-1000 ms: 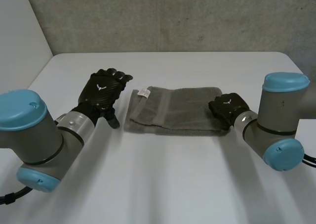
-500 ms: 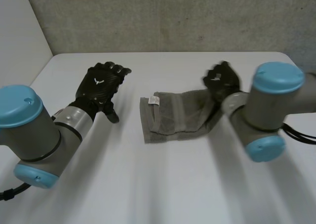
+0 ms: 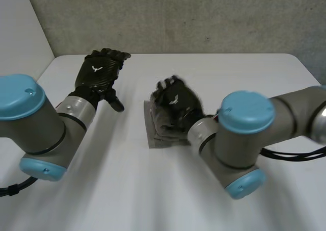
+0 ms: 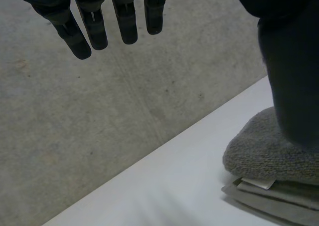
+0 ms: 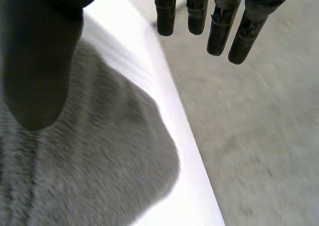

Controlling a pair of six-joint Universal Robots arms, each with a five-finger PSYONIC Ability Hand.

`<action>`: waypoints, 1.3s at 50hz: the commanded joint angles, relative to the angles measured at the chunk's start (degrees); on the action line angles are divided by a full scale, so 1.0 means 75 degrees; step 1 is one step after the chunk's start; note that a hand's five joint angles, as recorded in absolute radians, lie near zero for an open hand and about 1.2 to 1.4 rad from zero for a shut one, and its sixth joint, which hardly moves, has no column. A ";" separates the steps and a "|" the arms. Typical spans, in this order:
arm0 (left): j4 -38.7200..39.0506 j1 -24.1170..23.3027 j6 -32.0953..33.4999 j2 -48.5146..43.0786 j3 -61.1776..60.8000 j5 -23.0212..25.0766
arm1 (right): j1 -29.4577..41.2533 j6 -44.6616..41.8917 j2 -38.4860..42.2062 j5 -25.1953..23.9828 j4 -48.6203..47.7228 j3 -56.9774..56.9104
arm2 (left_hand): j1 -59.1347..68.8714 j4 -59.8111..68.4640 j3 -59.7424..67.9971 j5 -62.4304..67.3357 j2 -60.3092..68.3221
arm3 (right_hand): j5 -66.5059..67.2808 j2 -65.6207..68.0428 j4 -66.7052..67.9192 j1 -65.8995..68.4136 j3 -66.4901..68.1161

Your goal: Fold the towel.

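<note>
Looking like a robotics lab or test bench rather than a home or a shop. Showing two grey machine arms with light-blue caps, the left arm (image 3: 35, 124) and the right arm (image 3: 285, 113), each ending in a black hand and reaching over a plain white table (image 3: 127, 190). Backing onto a bare, rough grey concrete wall (image 3: 204, 17), standing beyond the straight fingers (image 4: 94, 26) of the left hand (image 3: 97, 78) and again beyond the fingers (image 5: 219, 31) of the right hand (image 3: 175, 101). Bearing a folded grey towel (image 3: 153, 136) under the right hand's thumb and palm, short of its fingertips.
</note>
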 commanded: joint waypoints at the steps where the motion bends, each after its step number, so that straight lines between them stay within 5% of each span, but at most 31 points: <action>1: -0.0419 -0.0408 -0.0020 -0.0565 0.0736 -0.0043 | -0.0873 0.2433 -0.0823 0.0133 0.0304 0.0185 | -0.0486 -0.0418 -0.0315 -0.1502 -0.0405 | -0.0446 -0.0523 -0.0605 -0.0447 -0.0497; 14: -0.2584 -0.1450 -0.0593 -0.2917 0.4329 -0.0593 | -0.1904 0.4400 0.0253 -0.1155 0.2412 -0.1266 | -0.0419 -0.0351 -0.0248 -0.1435 -0.0338 | -0.0446 -0.0523 -0.0605 -0.0447 -0.0497; 25: -0.3875 -0.1626 -0.0653 -0.4852 0.6688 -0.1120 | -0.1975 0.4964 0.1391 -0.1226 0.2647 -0.2076 | -0.0351 -0.0284 -0.0181 -0.1367 -0.0271 | -0.0446 -0.0523 -0.0605 -0.0447 -0.0497; 42: -0.4134 -0.1685 -0.0629 -0.4679 0.5459 -0.1543 | -0.1753 0.4859 0.1966 -0.1484 0.2659 -0.2253 | -0.0239 -0.0172 -0.0068 -0.1255 -0.0159 | -0.0446 -0.0523 -0.0605 -0.0447 -0.0497; 65: -0.3819 -0.1767 -0.0618 -0.3672 0.4382 -0.1554 | -0.1600 0.4847 0.1673 -0.0945 0.3772 -0.1936 | -0.0105 -0.0037 0.0066 -0.1121 -0.0024 | -0.0446 -0.0523 -0.0605 -0.0447 -0.0497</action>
